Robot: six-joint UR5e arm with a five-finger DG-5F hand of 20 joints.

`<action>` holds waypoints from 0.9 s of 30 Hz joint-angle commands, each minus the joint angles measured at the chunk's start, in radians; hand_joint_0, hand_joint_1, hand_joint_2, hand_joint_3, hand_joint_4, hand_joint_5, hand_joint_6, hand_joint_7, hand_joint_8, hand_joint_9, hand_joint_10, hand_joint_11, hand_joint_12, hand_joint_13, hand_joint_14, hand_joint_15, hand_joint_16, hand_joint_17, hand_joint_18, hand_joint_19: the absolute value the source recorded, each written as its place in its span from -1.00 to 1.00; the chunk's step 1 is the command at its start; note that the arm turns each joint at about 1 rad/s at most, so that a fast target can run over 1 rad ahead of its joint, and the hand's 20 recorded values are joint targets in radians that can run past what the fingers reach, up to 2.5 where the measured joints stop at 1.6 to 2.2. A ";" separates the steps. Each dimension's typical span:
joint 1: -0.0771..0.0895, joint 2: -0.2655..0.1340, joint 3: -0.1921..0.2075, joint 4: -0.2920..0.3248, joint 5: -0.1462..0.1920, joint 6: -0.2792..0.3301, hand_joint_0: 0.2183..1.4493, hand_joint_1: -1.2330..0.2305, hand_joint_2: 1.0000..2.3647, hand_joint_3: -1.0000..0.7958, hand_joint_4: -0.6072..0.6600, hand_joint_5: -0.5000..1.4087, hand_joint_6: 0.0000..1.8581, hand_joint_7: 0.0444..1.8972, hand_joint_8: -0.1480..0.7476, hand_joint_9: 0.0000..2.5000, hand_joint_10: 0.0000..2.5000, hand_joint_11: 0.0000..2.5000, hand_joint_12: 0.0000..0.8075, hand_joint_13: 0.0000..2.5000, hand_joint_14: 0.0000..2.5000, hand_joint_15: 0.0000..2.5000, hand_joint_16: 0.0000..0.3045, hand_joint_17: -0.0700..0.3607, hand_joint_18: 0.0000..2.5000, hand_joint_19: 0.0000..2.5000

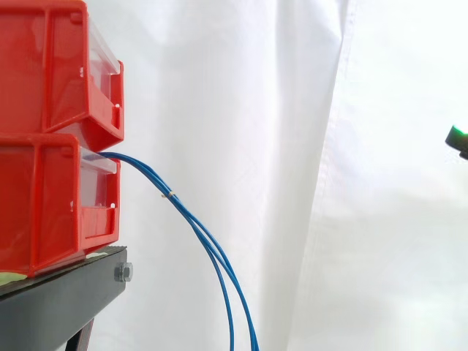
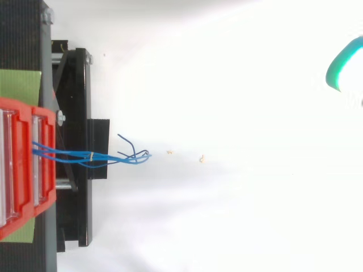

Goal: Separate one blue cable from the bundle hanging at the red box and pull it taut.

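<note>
Blue cable bundle (image 2: 88, 154) leaves red bin (image 2: 22, 187), banded, ends splayed; hand (image 2: 336, 71) far right, well apart

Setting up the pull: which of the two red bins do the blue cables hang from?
The lower bin: the cables come out over its front lip and droop down. The upper bin stacked on it has none.

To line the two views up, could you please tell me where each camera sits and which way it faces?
Side view: beside the work, at its height, looking level across the stacked red bins and hanging blue cables; the hand at the right edge.
Top view: overhead, looking down on the black stand; the hand at the upper right.
Shared: bins, cables, hand.
</note>
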 commanded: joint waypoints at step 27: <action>0.028 -0.326 0.164 0.257 0.057 0.006 -0.39 -0.17 -1.00 -0.44 0.52 -0.67 -0.46 -0.25 0.15 -0.43 -1.00 -0.92 -0.06 -0.39 -0.99 -0.78 -0.70 -0.20 -0.42 -0.67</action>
